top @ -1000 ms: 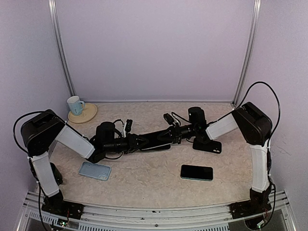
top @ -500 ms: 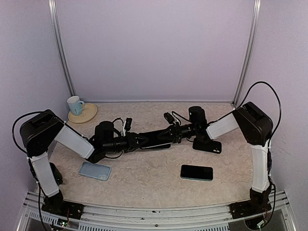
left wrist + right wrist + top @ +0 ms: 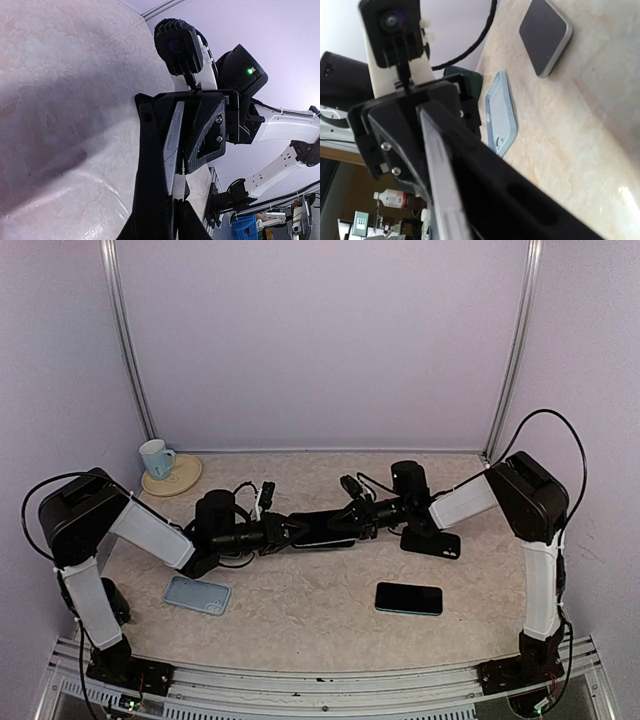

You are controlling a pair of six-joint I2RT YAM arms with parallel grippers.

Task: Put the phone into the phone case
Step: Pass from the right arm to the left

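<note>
Between the two hands: phone (image 3: 172,145) lying against black case (image 3: 149,165), over the surface (image 3: 300,625).
One end of the pair is gripped by the left hand (image 3: 288,533); the right hand (image 3: 352,524) flanks the other end, and I cannot tell if it grips. Full seating cannot be told, so pressing home likely remains. A light blue case (image 3: 197,594) and a second phone (image 3: 408,598) lie nearby, untouched.

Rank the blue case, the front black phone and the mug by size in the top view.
1. Blue case and black phone: about the same, too close to rank.
2. Mug: clearly smallest, though it stands farther back.
</note>
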